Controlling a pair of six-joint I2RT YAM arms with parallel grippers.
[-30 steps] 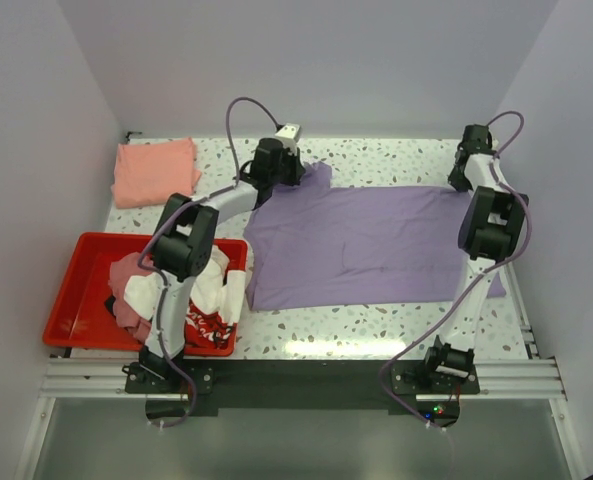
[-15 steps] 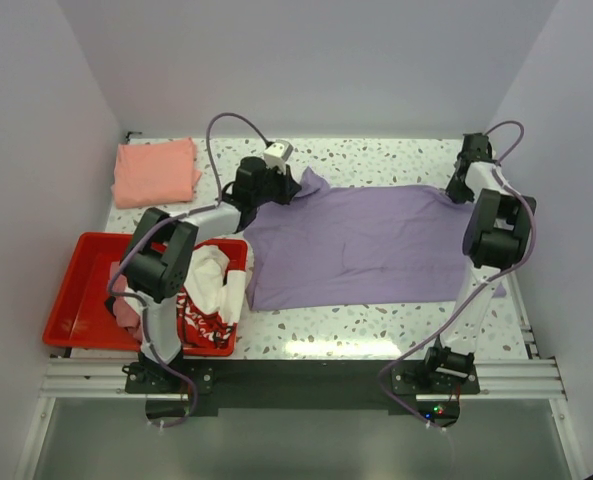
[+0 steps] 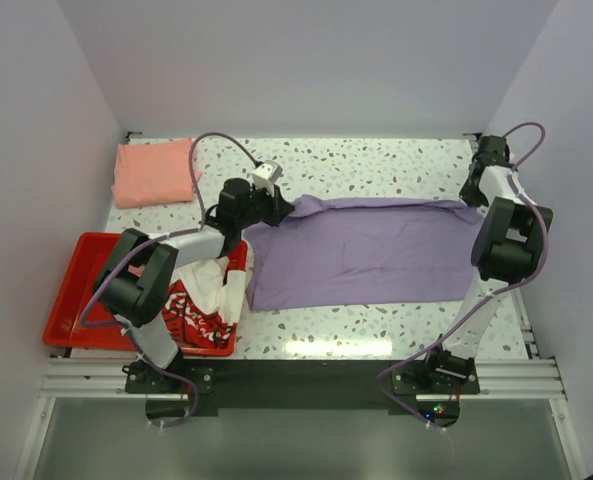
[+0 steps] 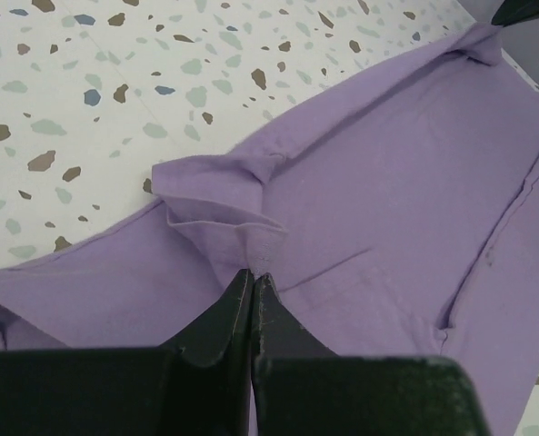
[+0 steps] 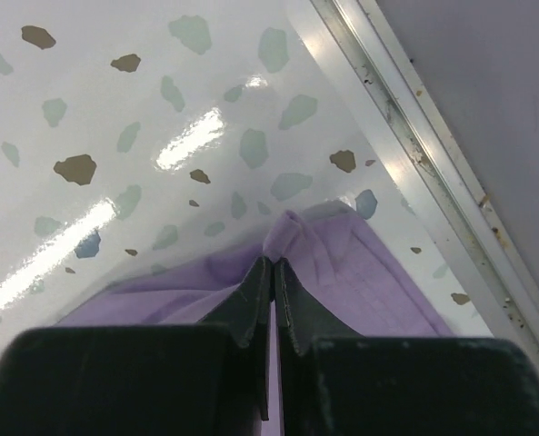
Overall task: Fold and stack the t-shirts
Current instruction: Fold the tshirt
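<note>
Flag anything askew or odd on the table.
Nothing damaged. The purple t-shirt is bunched where the left gripper pinches it; the right gripper pinches its far right corner. Shirts in the red tray are a crumpled heap.

A speckled table (image 3: 396, 160) carries a lavender t-shirt (image 3: 376, 250), salmon t-shirt (image 3: 154, 172) and red tray (image 3: 76, 300).

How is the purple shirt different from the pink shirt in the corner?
The purple shirt is spread wide; the pink shirt is folded small. The left gripper and right gripper pinch the purple shirt; nothing touches the pink shirt. Both are plain, on the table.
</note>
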